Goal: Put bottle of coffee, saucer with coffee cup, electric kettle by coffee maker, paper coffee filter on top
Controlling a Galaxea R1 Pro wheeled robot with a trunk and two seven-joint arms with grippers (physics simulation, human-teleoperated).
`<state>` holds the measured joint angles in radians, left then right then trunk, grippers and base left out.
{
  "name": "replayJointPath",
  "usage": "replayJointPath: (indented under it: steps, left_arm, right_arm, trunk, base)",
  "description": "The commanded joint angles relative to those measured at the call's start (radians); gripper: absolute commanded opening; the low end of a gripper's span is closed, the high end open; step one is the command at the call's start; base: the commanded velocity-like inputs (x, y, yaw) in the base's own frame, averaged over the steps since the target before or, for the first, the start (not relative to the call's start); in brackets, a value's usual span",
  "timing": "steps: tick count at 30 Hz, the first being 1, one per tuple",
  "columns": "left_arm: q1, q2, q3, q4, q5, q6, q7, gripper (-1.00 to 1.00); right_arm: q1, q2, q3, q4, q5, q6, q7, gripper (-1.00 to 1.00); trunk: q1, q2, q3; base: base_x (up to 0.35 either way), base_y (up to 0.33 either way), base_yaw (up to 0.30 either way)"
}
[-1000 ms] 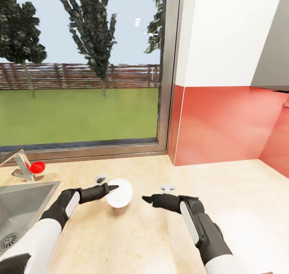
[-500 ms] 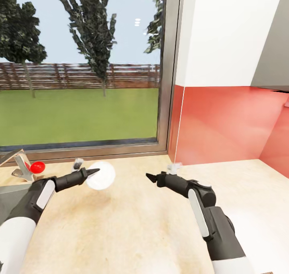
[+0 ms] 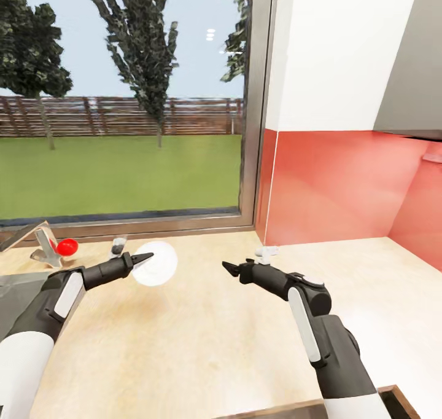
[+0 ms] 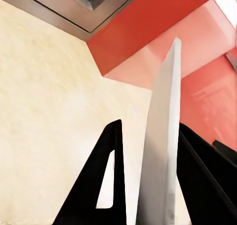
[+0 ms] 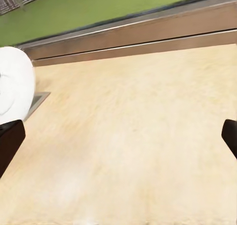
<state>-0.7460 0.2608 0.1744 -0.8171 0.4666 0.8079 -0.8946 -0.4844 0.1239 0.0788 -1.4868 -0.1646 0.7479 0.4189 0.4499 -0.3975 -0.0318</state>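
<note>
**Jaws clamped on the saucer's rim, plate on edge above the bench**

Jaws of your left gripper (image 3: 142, 258) are pinched on the rim of the round white ceramic saucer (image 3: 156, 263), and the left wrist view confirms it: the thin white plate (image 4: 163, 151) runs edge-on between the two black fingers (image 4: 106, 180). You are carrying it upright, not flat, its face turned toward the head camera and its disc standing clear of the pale speckled stone bench (image 3: 202, 339). That tilt is what your next move turns on, I judge: the saucer's flat needs to come level before it goes down, and the bench under it is bare.

Your right gripper (image 3: 228, 270) hovers well apart from the saucer, on the other side of it, fingers spread and holding nothing; in its wrist view the white disc (image 5: 15, 89) sits off beyond one fingertip. The left arm is plainly the nearer one, already on the piece.

Farther back, a steel tap with a red knob (image 3: 66, 246) stands at the sink's edge, then the window sill (image 3: 153, 225) and the red splashback (image 3: 344, 185). No coffee maker is in view, so you cannot yet judge the placement spot.
</note>
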Motion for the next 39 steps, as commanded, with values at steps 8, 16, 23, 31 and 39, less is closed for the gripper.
replayJointPath:
  steps: [8,16,23,31,39]
  left_arm:
    - [-0.001,0.001,0.003,0.001,-0.008,0.003,-0.003,-1.0]
    - [-0.001,0.002,0.004,0.003,-0.006,0.003,-0.003,-1.0]
    - [-0.001,0.002,0.005,0.001,0.001,0.003,-0.003,-1.0]
    - [-0.001,0.002,0.005,0.001,0.003,0.004,-0.003,-1.0]
    - [-0.001,0.002,0.005,0.001,0.003,0.004,-0.003,-1.0]
  right_arm:
    - [-0.001,0.0,-0.002,0.0,-0.005,0.005,0.0,1.0]
    - [-0.001,0.0,-0.001,0.0,-0.004,0.005,0.0,1.0]
    - [-0.001,0.0,-0.002,0.0,-0.004,0.004,0.0,1.0]
    - [-0.001,-0.001,-0.002,0.0,-0.004,0.004,0.0,1.0]
    - [-0.001,-0.001,-0.002,0.0,-0.004,0.004,0.0,1.0]
  trunk:
    - [0.0,-0.003,-0.002]
    - [0.0,-0.003,-0.002]
    - [0.0,-0.003,-0.002]
    - [0.0,-0.003,0.003]
    - [0.0,-0.003,0.008]
  base:
    - [-0.335,0.03,0.001]
    - [-0.332,0.163,0.193]
    - [-0.326,0.183,0.271]
    - [-0.326,0.184,0.272]
    - [-0.324,0.185,0.263]
